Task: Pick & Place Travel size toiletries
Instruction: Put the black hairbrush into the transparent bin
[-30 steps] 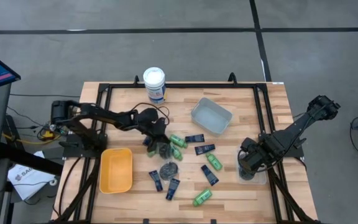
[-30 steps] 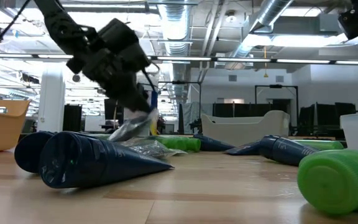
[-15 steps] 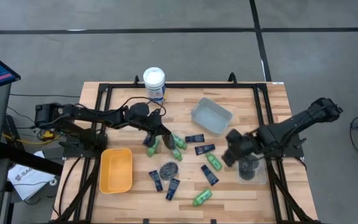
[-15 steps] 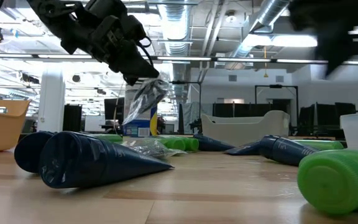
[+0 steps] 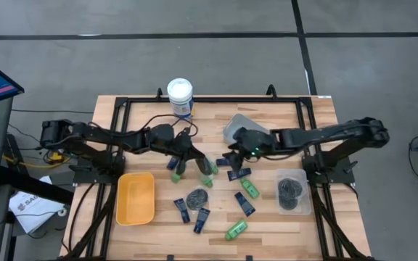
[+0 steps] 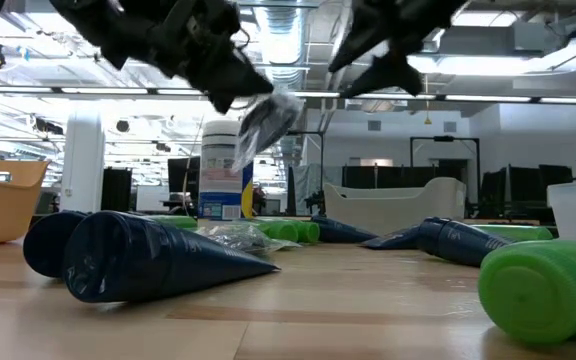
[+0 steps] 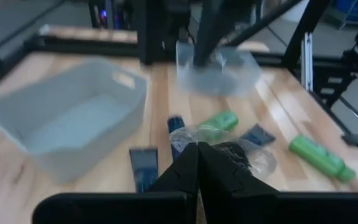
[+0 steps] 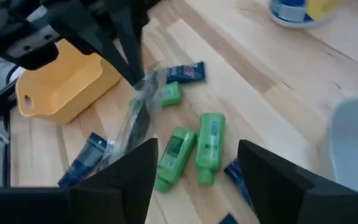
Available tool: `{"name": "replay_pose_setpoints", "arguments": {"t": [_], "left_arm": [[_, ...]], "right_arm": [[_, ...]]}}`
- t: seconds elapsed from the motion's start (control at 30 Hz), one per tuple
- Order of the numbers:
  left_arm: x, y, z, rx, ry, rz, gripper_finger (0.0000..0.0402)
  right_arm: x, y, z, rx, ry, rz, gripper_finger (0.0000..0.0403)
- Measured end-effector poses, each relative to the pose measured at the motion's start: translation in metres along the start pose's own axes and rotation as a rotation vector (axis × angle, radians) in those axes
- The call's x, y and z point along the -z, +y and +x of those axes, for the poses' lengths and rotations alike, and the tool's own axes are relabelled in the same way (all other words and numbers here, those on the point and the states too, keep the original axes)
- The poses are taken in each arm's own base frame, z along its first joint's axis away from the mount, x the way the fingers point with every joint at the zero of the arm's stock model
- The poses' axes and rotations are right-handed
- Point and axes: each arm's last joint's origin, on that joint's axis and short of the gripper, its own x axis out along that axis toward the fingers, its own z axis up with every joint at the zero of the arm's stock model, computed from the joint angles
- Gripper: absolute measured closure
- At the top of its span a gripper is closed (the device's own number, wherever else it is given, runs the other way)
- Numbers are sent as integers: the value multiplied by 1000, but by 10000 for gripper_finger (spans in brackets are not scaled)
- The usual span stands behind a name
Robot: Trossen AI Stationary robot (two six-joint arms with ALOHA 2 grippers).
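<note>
Wooden slats carry the scattered toiletries (image 5: 239, 197) mid-table. A clear plastic bag (image 6: 260, 125) is held aloft by the left gripper (image 5: 193, 164), fingers clamped on it, probably for handing over. Beside it hovers the right gripper (image 5: 232, 161), fingers apart, apparently to grasp the bag.

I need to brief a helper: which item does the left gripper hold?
Look just right of the yellow bin. There the shut left gripper hangs above the table, pinching a crinkled clear packet. Unlike the green bottles below, it is see-through.
</note>
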Motion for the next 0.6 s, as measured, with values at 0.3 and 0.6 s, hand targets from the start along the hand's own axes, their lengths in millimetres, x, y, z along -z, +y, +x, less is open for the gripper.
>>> {"name": "replay_pose_setpoints", "arguments": {"t": [0.3,0.6], "left_arm": [[-19,2,0,-48,-51,33,401],[-18,2,0,-53,-46,38,401]], "right_arm": [[-20,8,19,33,46,-90,171],[-25,10,12,17,21,-98,113]]}}
